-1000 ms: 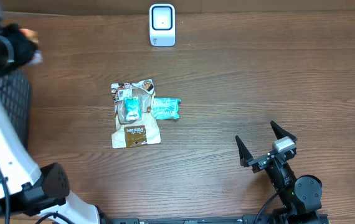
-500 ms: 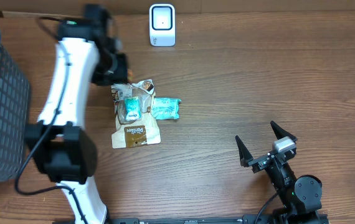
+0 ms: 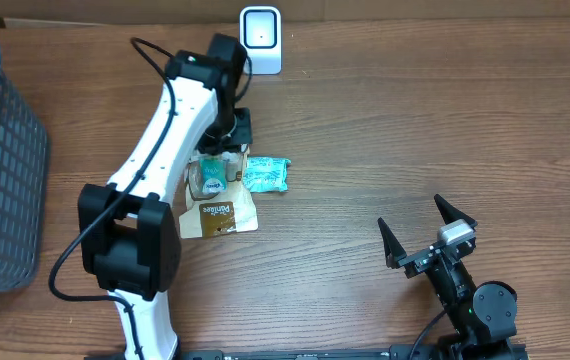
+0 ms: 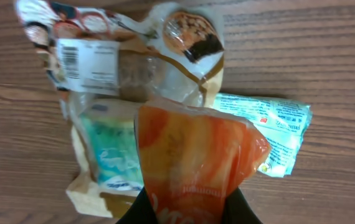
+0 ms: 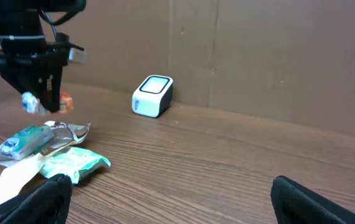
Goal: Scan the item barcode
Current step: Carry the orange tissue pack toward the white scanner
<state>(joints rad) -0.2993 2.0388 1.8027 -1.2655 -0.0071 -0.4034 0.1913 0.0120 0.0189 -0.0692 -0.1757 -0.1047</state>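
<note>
Orange packet (image 4: 193, 155) fills the left wrist view, pinched at its near end, where only dark slivers of the narrow jaws peek out either side. Its long axis runs straight out from the jaws, free end pointing at the brown bag (image 4: 134, 68) on the table (image 4: 327, 56) below. A teal pack (image 4: 271, 134) lies just beside that bag. There's a barcode label on the brown bag, but I can't see one on the orange face turned to this camera.

Over to the right wrist view: the left gripper (image 5: 42, 102) points straight down, and the packet shows as a blurred scrap of orange and white at its tips, held clear of the pile. Too small here to call its axis. Beyond it the scanner (image 5: 152, 95) sits by the back wall, window tilted up, some way off from the packet.

From overhead the left arm covers the packet entirely; the wrist hangs over the top edge of the pile, short of the scanner. The right gripper (image 3: 410, 211) is parked near the front edge, jaws spread wide and empty. A basket (image 3: 5, 180) stands at far left.

My read: the pick is done, the packet is up. Left to do is lowering it onto the pile and letting go.
</note>
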